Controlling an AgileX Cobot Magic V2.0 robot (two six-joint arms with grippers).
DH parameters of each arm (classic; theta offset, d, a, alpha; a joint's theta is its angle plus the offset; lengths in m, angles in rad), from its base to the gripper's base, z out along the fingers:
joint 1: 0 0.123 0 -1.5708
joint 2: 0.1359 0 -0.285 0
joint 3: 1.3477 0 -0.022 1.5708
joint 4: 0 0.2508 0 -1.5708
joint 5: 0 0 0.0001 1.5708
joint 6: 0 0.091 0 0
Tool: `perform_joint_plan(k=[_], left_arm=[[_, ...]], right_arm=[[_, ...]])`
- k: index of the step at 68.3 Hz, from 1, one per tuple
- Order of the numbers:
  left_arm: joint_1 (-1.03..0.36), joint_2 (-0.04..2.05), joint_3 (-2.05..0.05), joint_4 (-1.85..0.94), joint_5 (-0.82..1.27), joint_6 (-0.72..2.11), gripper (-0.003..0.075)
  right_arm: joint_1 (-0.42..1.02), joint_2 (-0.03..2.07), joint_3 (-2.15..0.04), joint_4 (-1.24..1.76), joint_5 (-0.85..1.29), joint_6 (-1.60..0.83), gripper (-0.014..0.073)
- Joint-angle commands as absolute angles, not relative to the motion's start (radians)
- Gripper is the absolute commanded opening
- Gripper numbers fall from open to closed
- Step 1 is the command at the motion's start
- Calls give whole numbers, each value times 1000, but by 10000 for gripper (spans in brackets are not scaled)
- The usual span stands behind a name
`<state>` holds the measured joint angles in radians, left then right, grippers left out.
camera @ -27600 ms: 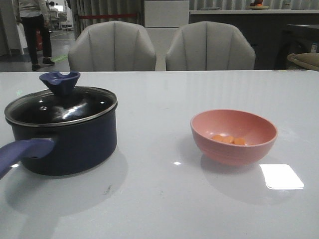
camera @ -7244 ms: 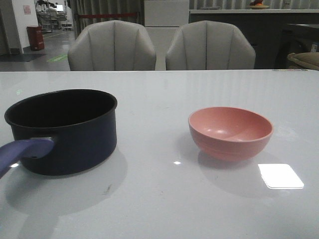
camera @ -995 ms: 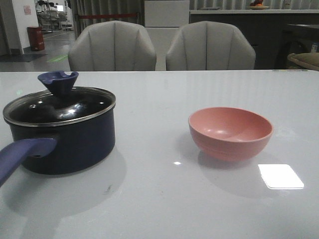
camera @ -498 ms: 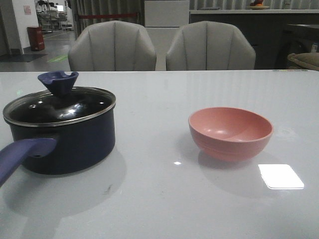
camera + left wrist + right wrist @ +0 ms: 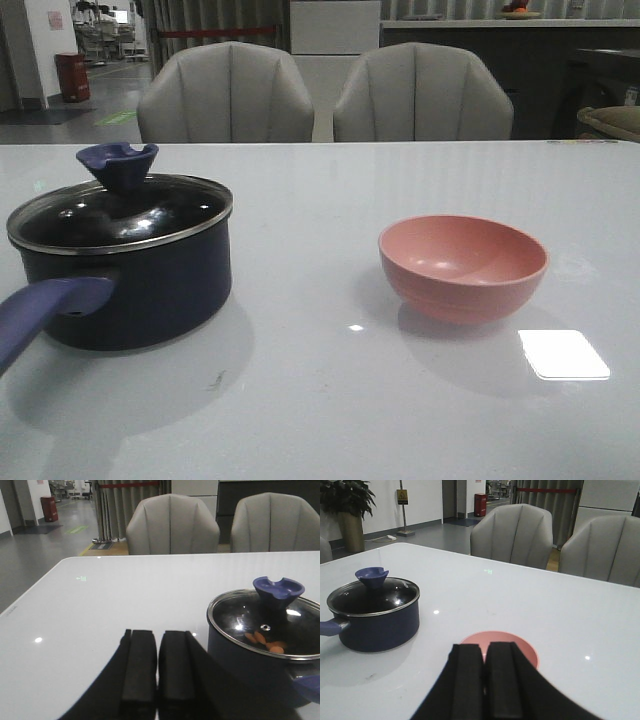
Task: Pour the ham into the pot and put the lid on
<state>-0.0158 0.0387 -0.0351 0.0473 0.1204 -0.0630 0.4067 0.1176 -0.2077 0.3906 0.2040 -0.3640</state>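
the front view looks low and level across the table (image 5: 330,400), facing the two chairs (image 5: 225,92). the left wrist view sits close behind the left gripper (image 5: 158,667), with the pot (image 5: 250,652) just beyond its fingers to one side. the right wrist view looks from higher over the right gripper (image 5: 485,680), the pink bowl (image 5: 525,647) just past its fingertips. all three share pot and chairs.

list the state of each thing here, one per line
pot: upright on the table, covered
lid: seated on the pot, knob up
ham: inside the pot, seen through the glass lid
bowl: upright, empty
left gripper: shut, holding nothing, apart from the pot
right gripper: shut, holding nothing, just short of the bowl
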Motion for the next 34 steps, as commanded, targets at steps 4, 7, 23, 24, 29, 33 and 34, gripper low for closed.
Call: perform_joint_plan(k=[4,7,23,24,29,33,34], left_arm=[[-15,-13,2,57,-34,-99,113],[-15,-29,16,57,-39,-99,113],[-15,-24,26,57,-40,-99,113],[-15,-24,26,57,-40,-99,113],[-15,-23,26,57,-40,-99,113],[-15,-23,26,57,-40,-99,113],[-15,-23,26,57,-40,-99,113]], right_arm=[[407,128,-234,397,130,-372,144],[407,128,-234,397,130,-372,144],[407,128,-234,397,130,-372,144],[407,128,-234,397,130,-372,144],[407,128,-234,397,130,-372,144],[407,128,-234,397,130,-372,144],[407,128,-234,397,130,-372,144]])
